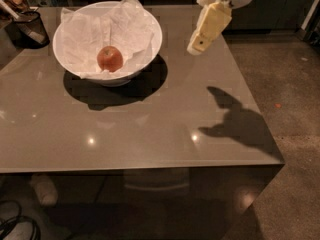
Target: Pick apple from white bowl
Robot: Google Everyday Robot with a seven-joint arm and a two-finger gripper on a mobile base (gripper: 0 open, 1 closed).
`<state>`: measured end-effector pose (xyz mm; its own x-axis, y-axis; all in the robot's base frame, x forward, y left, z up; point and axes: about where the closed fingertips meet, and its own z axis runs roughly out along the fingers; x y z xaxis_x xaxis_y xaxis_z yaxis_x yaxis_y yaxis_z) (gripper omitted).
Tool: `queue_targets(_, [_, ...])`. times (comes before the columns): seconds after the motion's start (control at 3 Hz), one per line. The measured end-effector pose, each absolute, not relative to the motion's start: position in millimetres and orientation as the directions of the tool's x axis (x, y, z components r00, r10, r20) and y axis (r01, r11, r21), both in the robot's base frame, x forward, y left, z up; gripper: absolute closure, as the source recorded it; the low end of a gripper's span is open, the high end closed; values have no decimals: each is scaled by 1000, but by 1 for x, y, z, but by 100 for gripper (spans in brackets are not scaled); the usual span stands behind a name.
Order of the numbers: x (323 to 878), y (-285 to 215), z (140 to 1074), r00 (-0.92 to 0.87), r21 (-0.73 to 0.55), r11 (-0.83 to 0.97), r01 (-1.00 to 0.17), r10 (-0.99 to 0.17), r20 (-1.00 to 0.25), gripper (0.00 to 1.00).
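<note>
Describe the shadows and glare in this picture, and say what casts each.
Camera view: the white bowl throws a dark shadow on the table, toward the camera and right; the gripper, hanging above the table right of the bowl, casts a jagged shadow near the right edge; two small glints shine on the glossy top.

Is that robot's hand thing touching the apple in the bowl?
Apart. The camera view shows the gripper hanging to the right of the white bowl, with bare table between it and the apple inside.
</note>
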<state>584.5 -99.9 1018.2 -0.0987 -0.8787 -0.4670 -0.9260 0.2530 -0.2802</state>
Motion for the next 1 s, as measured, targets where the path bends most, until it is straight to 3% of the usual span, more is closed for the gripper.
queue_targets(0.33, [585,-99,1019,-97,-281,252,-926,-878,-468,1])
queue_targets(1.0, [603,-73,1027,-59,-301,267,-916,-829,-556,0])
